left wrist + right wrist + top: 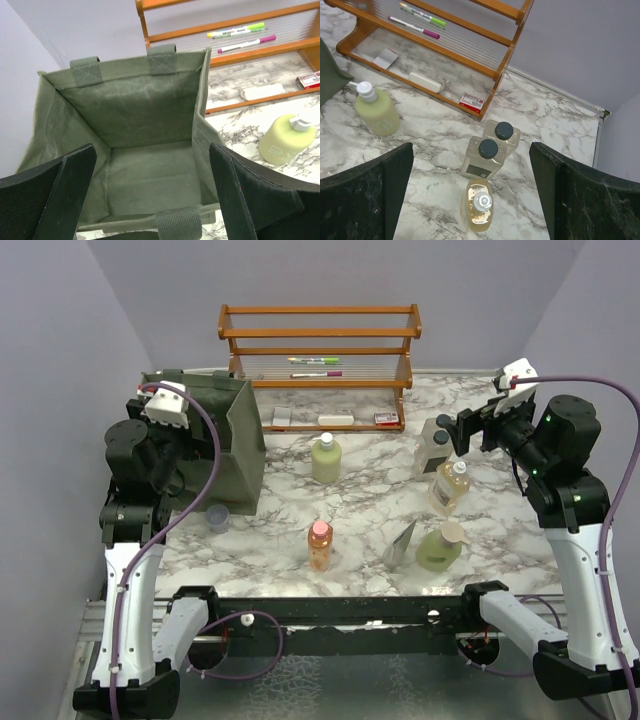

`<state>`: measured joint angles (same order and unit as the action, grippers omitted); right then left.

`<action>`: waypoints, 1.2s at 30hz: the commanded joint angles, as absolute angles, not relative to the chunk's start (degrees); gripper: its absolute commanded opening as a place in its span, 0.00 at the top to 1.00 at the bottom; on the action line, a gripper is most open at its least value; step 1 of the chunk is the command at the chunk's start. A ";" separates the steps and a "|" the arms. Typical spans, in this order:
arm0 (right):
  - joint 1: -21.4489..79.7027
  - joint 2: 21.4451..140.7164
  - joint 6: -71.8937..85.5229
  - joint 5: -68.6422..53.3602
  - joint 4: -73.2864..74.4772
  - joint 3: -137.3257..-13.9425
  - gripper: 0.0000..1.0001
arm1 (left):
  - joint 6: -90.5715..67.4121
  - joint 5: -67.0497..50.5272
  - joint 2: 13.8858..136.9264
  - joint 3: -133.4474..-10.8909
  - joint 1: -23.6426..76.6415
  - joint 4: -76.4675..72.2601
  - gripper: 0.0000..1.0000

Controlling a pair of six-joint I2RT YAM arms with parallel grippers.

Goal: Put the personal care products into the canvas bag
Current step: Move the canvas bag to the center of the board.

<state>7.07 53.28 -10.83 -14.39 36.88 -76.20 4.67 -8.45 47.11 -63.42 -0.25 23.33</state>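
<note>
- Left gripper (pixel 152 150): we see jaws spread wide, empty, over the open canvas bag (pixel 135 107).
- Right gripper (pixel 471 147): wide too, above two clear black-capped bottles (pixel 480 167).

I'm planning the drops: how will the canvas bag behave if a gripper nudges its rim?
The canvas bag is probably floppy: its fabric walls look creased, so the rim would likely give. It looks empty, so probably light enough to slide on the marble table.

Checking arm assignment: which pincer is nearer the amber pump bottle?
Right. The right pincer hangs open above the amber pump bottle and black-capped bottles; the left pincer is across the table, over the canvas bag.
</note>
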 commanded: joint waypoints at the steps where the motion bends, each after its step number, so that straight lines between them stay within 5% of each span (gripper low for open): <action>1: 7.37 53.78 -12.64 -16.89 38.37 -78.98 0.01 | 4.93 -10.50 47.31 -68.18 -0.01 24.90 0.01; 21: 7.38 57.57 -15.05 -24.65 42.43 -79.22 0.01 | -3.14 -28.57 62.54 -74.85 0.43 35.65 0.03; 27: 7.37 57.48 -14.68 -26.57 42.45 -77.75 0.01 | -5.05 -31.00 65.74 -72.59 1.04 34.87 0.20; 36: 7.34 59.25 -15.73 -27.44 42.54 -77.04 0.01 | -11.45 -37.18 65.72 -66.03 2.61 28.55 0.60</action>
<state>7.09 58.17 -14.66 -25.43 42.46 -77.60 -6.85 -31.70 66.13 -68.01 1.83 33.10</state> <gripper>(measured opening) 0.994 0.481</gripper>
